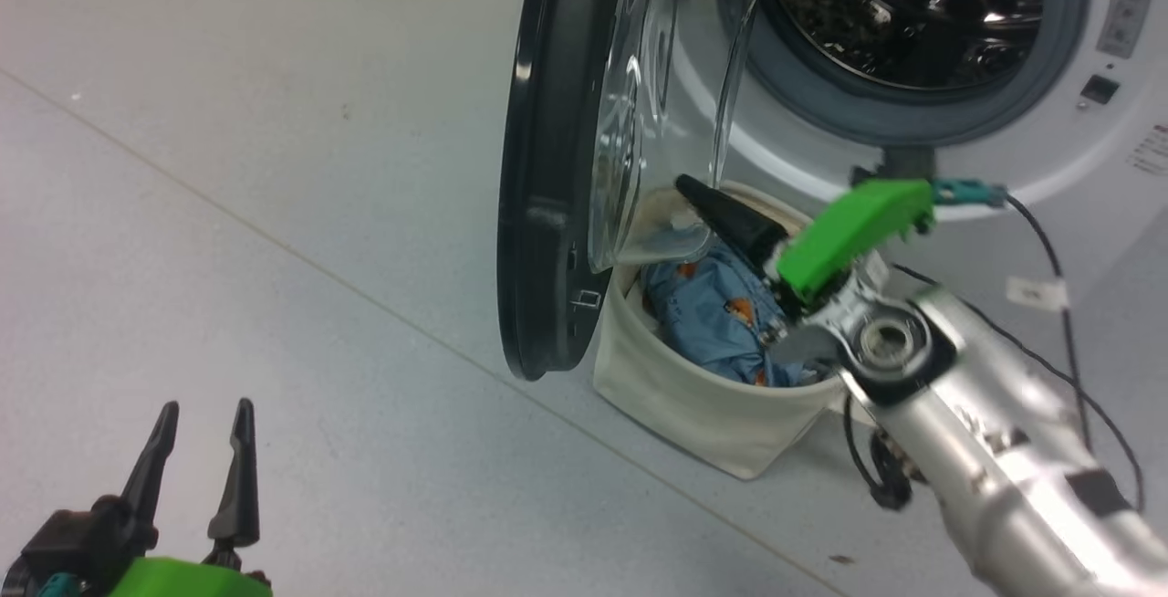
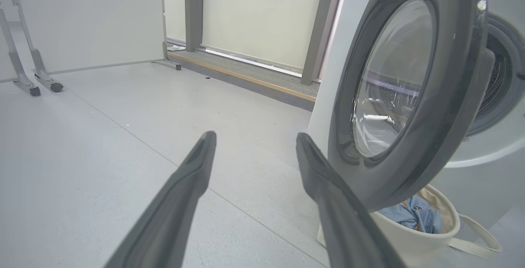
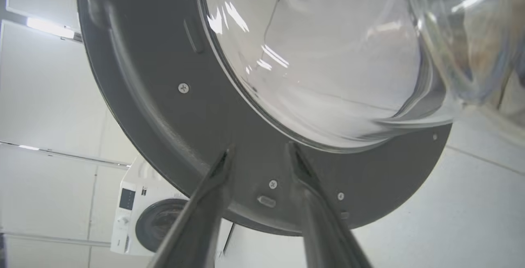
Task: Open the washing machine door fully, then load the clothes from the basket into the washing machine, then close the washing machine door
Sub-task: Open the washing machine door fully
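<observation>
The washing machine (image 1: pixel 1049 150) stands at the upper right with its steel drum (image 1: pixel 912 4) exposed. The washing machine door (image 1: pixel 547 168) is swung out, edge-on in the head view. Below its glass bowl sits the cream basket (image 1: pixel 693 396) with the light blue clothes (image 1: pixel 721 314) inside. My right gripper (image 1: pixel 689 188) hovers over the basket, pointing at the door's inner side. In the right wrist view my right gripper (image 3: pixel 260 151) is open with nothing between its fingers, close to the door's dark inner rim (image 3: pixel 164 108). My left gripper (image 1: pixel 205 410) is open over bare floor at the lower left.
A black cable (image 1: pixel 1049 259) trails from my right wrist back along the arm. The basket's loop handle (image 2: pixel 475 243) sticks out sideways. A second washing machine (image 3: pixel 143 214) stands far off. Wheeled stand legs (image 2: pixel 37 79) are at the far left.
</observation>
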Tool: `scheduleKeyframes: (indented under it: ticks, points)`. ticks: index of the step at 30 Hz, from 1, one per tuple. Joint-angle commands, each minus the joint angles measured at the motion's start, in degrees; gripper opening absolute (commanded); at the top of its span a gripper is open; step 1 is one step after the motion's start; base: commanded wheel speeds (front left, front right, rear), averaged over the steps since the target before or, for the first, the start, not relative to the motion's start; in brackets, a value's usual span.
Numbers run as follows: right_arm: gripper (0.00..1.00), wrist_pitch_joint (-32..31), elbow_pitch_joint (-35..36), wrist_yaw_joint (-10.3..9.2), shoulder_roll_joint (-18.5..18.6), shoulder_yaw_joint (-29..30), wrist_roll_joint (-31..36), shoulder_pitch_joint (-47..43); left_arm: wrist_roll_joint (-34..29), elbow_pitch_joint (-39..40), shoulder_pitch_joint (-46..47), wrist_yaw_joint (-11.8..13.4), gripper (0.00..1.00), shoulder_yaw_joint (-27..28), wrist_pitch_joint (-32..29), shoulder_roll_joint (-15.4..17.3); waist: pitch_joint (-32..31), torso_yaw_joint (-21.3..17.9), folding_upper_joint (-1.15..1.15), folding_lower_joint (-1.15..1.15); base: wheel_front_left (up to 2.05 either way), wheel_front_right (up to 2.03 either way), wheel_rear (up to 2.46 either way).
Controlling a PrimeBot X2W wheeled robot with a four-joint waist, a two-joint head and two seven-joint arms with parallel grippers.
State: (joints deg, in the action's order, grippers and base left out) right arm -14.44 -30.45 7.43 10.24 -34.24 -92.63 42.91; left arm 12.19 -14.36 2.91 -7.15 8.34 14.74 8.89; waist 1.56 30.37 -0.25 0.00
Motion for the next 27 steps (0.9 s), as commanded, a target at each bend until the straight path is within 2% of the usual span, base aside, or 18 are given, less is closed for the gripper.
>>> scheduleKeyframes:
  ticks: [1, 2, 3, 6, 9, 11, 13, 15, 21, 24, 27]
  points:
    - [1.0, 4.1, 3.9, 0.06, 1.4, -0.3, 3.9, -1.3, -0.5, 1.1, 3.1, -0.3, 1.0, 1.4, 0.3, 1.9, -1.2, -0.7, 0.0, 0.0, 0.0, 0.0, 0.0]
    - [1.0, 7.4, 5.6, 0.06, 2.8, -0.9, 7.0, -2.8, -0.5, 0.7, 3.3, -0.3, 1.0, 0.9, 0.3, 2.2, -1.8, -0.9, 0.0, 0.0, 0.0, 0.0, 0.0]
    - [1.0, 7.4, 5.6, 0.06, 2.8, -0.9, 7.0, -2.8, -0.5, 0.7, 3.3, -0.3, 1.0, 0.9, 0.3, 2.2, -1.8, -0.9, 0.0, 0.0, 0.0, 0.0, 0.0]
    - [1.0, 15.1, 10.0, 0.06, 5.6, -0.7, 10.7, -9.3, -0.4, -0.3, 3.6, -0.3, 1.0, -0.4, 0.3, 2.8, -3.2, -1.7, 0.0, 0.0, 0.0, 0.0, 0.0]
    - [1.0, 23.6, 12.8, 0.06, 10.4, -0.7, 17.1, -15.3, 0.1, -0.8, 3.7, -0.3, 1.0, -1.2, 0.3, 3.2, -4.1, -2.3, 0.0, 0.0, 0.0, 0.0, 0.0]
    - [1.0, 27.6, 13.3, 0.06, 13.5, -1.0, 23.6, -18.9, 0.3, -1.3, 3.6, -0.3, 1.0, -1.7, 0.3, 3.6, -4.8, -2.8, 0.0, 0.0, 0.0, 0.0, 0.0]
    - [1.0, 29.1, 13.4, 0.06, 15.3, 0.1, 31.2, -21.6, 0.5, -1.5, 3.3, -0.3, 1.0, -1.7, 0.3, 4.0, -5.0, -3.8, 0.0, 0.0, 0.0, 0.0, 0.0]
    - [1.0, 29.4, 14.4, 0.06, 15.0, 3.6, 38.4, -23.9, 0.8, -1.3, 3.0, -0.3, 1.0, -1.4, 0.3, 4.4, -5.0, -5.0, 0.0, 0.0, 0.0, 0.0, 0.0]
    - [1.0, 29.4, 20.7, 0.06, 10.6, 15.0, 58.6, -32.2, 0.9, -0.8, 2.5, -0.3, 1.0, -1.2, 0.3, 4.6, -4.9, -7.1, 0.0, 0.0, 0.0, 0.0, 0.0]
    - [1.0, 29.4, 23.1, 0.06, 8.1, 18.8, 63.4, -35.5, 1.0, -0.6, 2.6, -0.3, 1.0, -1.1, 0.3, 4.4, -4.6, -7.7, 0.0, 0.0, 0.0, 0.0, 0.0]
    - [1.0, 29.4, 24.5, 0.06, 6.2, 20.9, 65.4, -37.5, 1.1, -0.4, 2.6, -0.3, 1.0, -0.8, 0.3, 4.2, -4.3, -8.1, 0.0, 0.0, 0.0, 0.0, 0.0]
